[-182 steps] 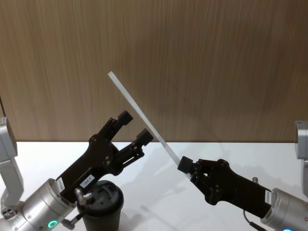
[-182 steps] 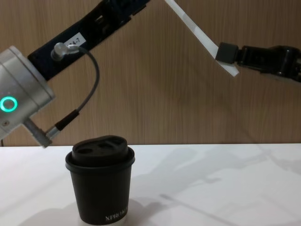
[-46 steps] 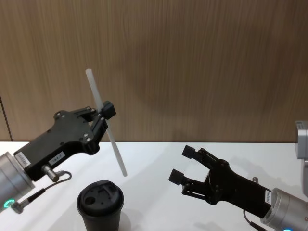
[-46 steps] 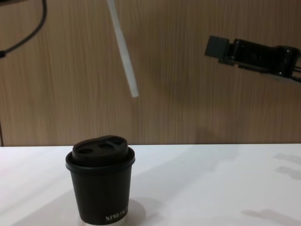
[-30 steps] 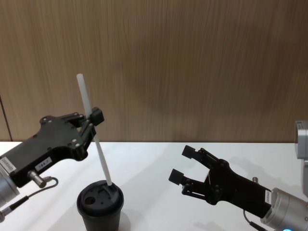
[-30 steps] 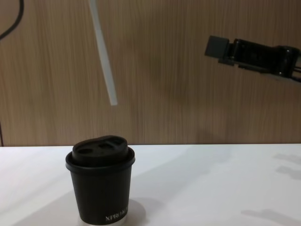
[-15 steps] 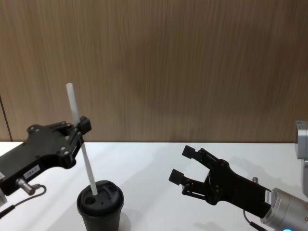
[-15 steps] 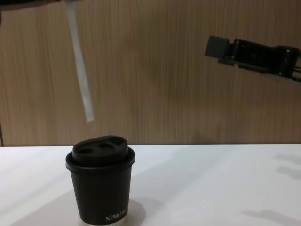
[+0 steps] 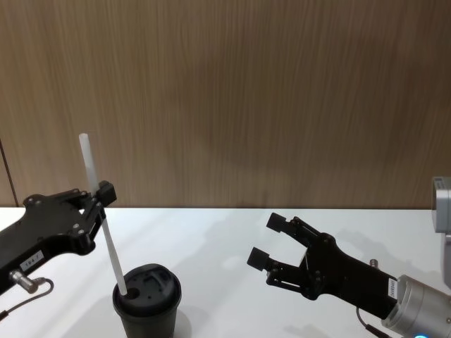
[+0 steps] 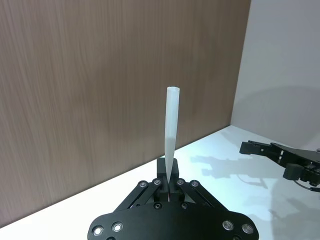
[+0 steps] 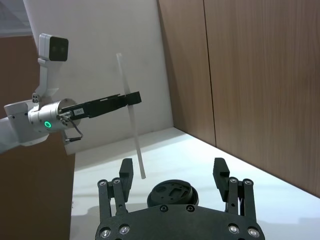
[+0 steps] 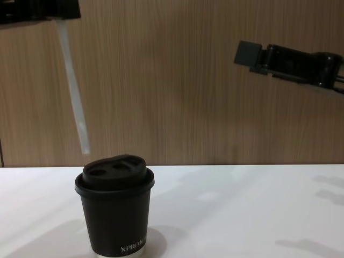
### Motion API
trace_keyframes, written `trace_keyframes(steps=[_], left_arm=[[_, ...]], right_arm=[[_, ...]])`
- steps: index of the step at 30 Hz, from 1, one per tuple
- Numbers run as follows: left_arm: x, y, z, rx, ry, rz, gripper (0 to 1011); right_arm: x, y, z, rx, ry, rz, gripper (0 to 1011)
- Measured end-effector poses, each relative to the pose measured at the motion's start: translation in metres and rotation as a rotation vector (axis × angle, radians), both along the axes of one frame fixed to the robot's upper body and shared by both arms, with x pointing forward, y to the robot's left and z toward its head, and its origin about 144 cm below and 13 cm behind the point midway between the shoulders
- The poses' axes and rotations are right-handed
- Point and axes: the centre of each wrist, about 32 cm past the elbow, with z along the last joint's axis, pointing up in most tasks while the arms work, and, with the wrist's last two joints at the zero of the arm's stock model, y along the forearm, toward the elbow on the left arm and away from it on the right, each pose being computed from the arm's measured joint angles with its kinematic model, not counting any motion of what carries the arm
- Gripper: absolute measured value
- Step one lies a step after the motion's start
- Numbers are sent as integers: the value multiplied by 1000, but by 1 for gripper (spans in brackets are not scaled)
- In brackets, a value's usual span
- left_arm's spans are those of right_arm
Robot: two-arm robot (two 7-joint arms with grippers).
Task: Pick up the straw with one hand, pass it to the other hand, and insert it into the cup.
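Note:
The white straw point(image 9: 102, 211) stands nearly upright, tilted a little, with my left gripper point(image 9: 101, 198) shut on its middle. From the chest, the straw's point(image 12: 72, 91) lower end hangs in the air just above and left of the black lidded cup point(image 12: 114, 209), not touching the lid. The cup point(image 9: 146, 304) stands at the table's front left. My right gripper point(image 9: 266, 239) hovers open and holds nothing, to the right of the cup. In the right wrist view the cup lid point(image 11: 172, 192) lies beyond the open right gripper point(image 11: 173, 170), with the straw point(image 11: 131, 120) behind.
The white table point(image 12: 242, 215) stretches to the right of the cup. A wood-panel wall point(image 9: 246, 91) stands behind it. The right gripper point(image 12: 250, 54) reaches in high on the right in the chest view.
My left gripper has carried the straw leftward and lower, bringing its lower end down close above the lid's left side. The right gripper has opened and stayed still.

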Motion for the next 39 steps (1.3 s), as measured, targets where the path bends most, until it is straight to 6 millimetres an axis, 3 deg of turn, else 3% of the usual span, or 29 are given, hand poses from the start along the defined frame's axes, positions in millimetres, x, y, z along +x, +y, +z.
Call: trace_keyframes(steps=[39], left_arm=[[22, -3, -29, -37, 13, 14, 5]], right_arm=[[0, 0, 0, 0, 0, 0, 1001]])
